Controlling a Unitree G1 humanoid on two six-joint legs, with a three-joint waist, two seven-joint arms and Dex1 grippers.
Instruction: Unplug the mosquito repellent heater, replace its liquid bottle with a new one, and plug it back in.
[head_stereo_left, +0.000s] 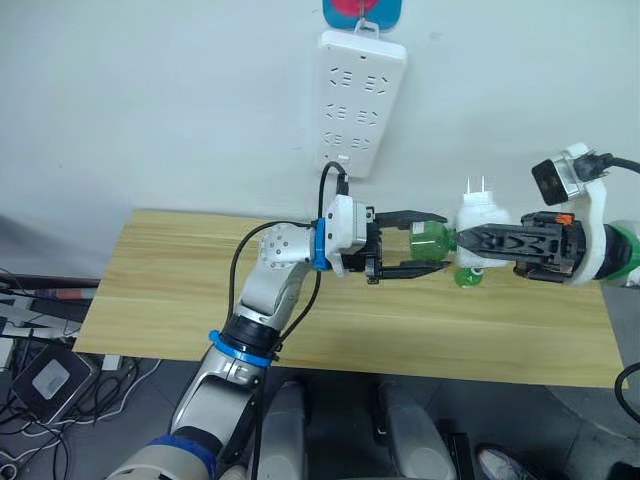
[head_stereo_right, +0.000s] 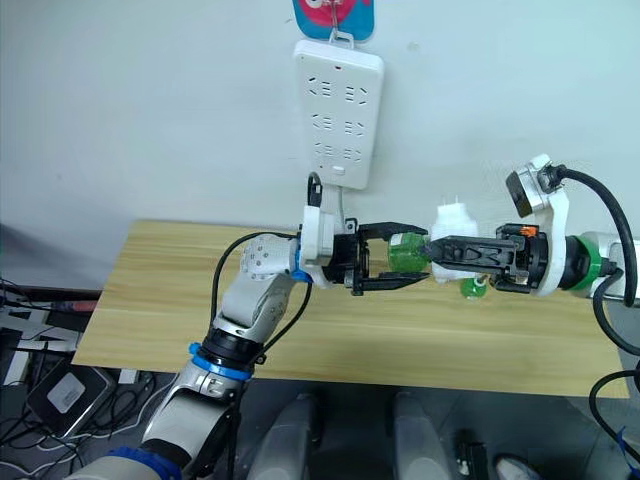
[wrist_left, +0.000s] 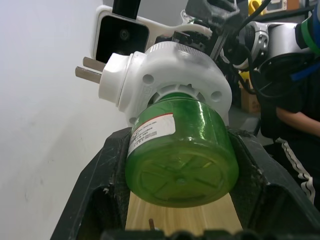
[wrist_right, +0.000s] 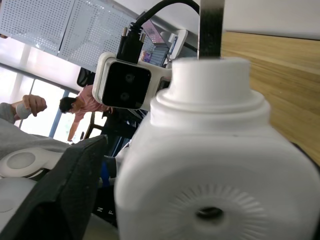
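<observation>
The left gripper (head_stereo_left: 432, 242) has its fingers (wrist_left: 107, 170) closed on a green bottle (wrist_left: 181, 150). That bottle is seated in the white heater (head_stereo_left: 480, 218), which sits between the right gripper's open fingers, prongs (head_stereo_left: 476, 187) pointing up, above the wooden table (head_stereo_left: 160, 290). A second green bottle (head_stereo_left: 468, 277) sits on the table just below the heater, and a white power strip (head_stereo_left: 358, 100) hangs on the wall behind.

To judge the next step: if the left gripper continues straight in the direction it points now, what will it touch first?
Probably the right gripper, its fingers open around the mosquito repellent heater; the left gripper already holds the green bottle still in that heater.
</observation>
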